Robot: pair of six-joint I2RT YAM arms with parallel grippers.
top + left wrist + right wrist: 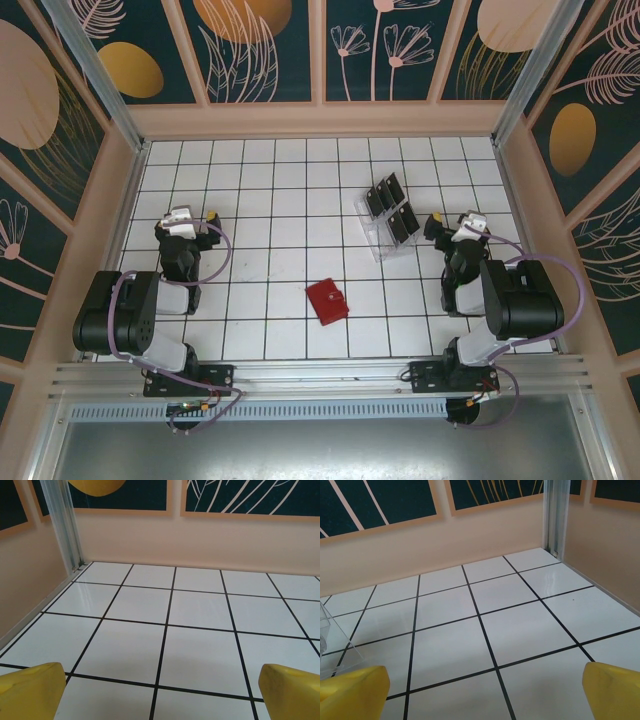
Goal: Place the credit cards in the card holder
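The red wallet [327,301] lies flat and folded shut on the white tiled table [270,190], near the front edge and roughly midway between the two arms, turned at an angle to the black grid lines. Nothing touches it. The black cards [391,208] stand in two rows in a clear tray [372,232], which sits farther back and to the right, well apart from the wallet. None of the cards is in the wallet. In the top view the left gripper [187,218] hangs over the left side of the table, well away from both wallet and tray. Its wrist view shows the left gripper [160,700] with its yellow fingers [31,692] spread wide at the bottom corners, bare tiles between them and the far left corner of the enclosure ahead. The right gripper [463,228] sits just right of the tray, near it but not touching. In its wrist view the right gripper [482,700] has its yellow fingers [615,690] likewise spread wide with nothing between them, and a corner of the clear tray [327,630] shows at the left edge, beside the left finger.
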